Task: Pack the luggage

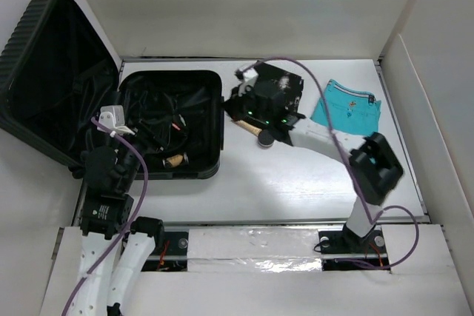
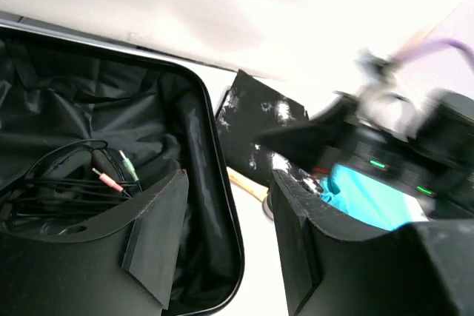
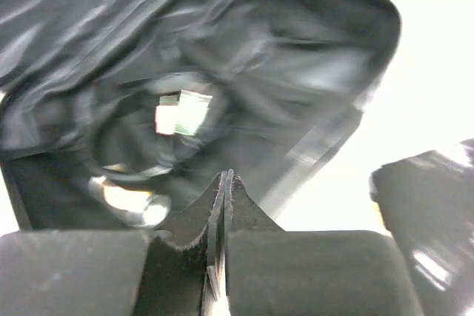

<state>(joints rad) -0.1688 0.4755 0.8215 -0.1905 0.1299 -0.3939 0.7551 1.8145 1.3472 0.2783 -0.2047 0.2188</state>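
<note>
The luggage (image 1: 218,120) lies open at the far left corner of the table (image 1: 296,183), its lid propped against the left wall and a coil of cables (image 2: 67,175) on the lining. The right gripper (image 3: 222,197) hangs just beside the luggage's right wall, fingers clenched together. We see nothing between them, though the blurred wrist view could hide a thin fold. The left gripper (image 2: 226,205) hovers over the near left of the tray, fingers parted and empty.

We judge the step in hand to be bringing in the next loose item. The black patterned cloth (image 2: 259,120) and a wooden-handled item (image 1: 250,129) lie on the table just beside that right wall, under the right wrist. The teal cloth (image 1: 344,101) lies well apart, toward the far right corner. To do it well, we should part the right fingers before descending, pinch the cloth on a raised fold, lift it over the rim and release low on bare lining, away from the cables. The left arm is best held back.

We can read no brand, label or writing.
</note>
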